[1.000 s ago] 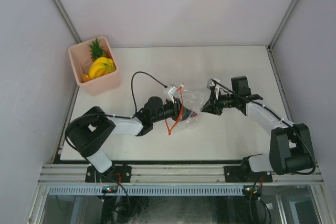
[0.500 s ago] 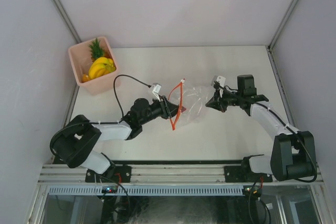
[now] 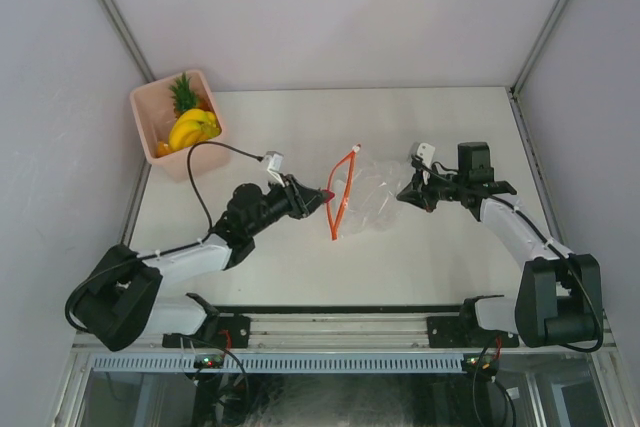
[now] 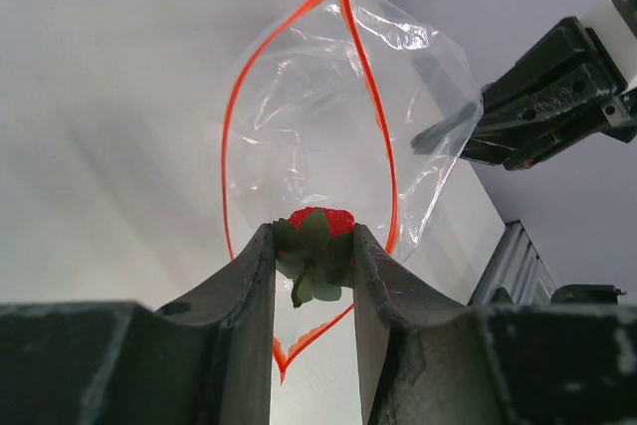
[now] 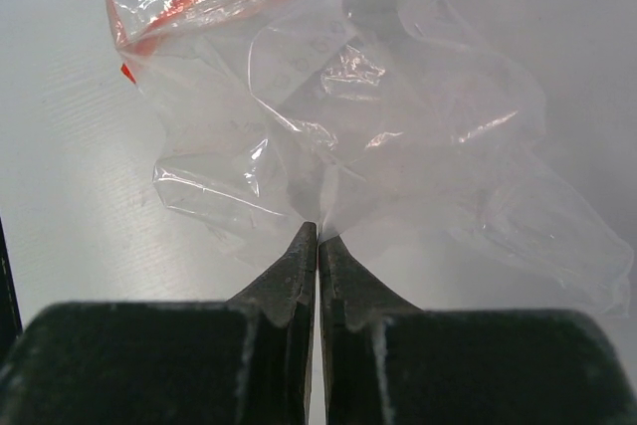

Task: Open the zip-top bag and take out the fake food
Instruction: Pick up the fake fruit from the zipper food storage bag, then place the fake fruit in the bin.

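Zip-top bag [image 3: 368, 192] pinched by right hand [image 5: 318, 231] — left hand [image 4: 314, 246] grips strawberry [image 4: 320, 218].

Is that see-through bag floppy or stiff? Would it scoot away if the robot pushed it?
Probably floppy: the zip-top bag is all crinkles and folds, and its red strip bows open. It looks very light, so a push would likely scoot or crumple it unless the right pincer pinching its end holds it.

White table [image 3: 440, 127], pale grey walls [image 3: 330, 7]
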`<state>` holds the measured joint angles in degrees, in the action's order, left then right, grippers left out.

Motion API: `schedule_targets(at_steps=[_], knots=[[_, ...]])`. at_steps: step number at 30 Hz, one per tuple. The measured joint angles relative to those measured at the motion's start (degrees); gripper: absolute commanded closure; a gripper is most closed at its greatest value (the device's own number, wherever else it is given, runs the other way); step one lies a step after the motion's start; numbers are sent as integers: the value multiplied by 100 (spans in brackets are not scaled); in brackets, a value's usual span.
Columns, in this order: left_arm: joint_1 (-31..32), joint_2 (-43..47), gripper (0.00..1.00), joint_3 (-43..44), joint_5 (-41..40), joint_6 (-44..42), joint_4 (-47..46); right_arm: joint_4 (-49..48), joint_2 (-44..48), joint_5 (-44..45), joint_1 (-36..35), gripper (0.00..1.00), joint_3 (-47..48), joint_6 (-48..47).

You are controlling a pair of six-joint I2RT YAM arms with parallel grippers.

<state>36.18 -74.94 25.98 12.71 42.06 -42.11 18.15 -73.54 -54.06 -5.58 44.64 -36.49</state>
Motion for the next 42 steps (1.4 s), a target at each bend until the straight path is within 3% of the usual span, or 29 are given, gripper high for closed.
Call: schedule_targets(at_steps=[10, 21, 32, 42], knots=[[-761, 859, 86, 31, -26, -549, 1032, 57, 4, -2, 33, 100, 0, -37], [-2804, 942, 86, 833, 382, -492, 1674, 94, 4, -4, 33, 100, 0, -48], [-4457, 525, 86, 1823, 369, 48, 1921, 98, 4, -9, 33, 100, 0, -66], [-5224, -203, 85, 2636, 289, 74, 2931, 101, 4, -7, 33, 100, 0, -79]])
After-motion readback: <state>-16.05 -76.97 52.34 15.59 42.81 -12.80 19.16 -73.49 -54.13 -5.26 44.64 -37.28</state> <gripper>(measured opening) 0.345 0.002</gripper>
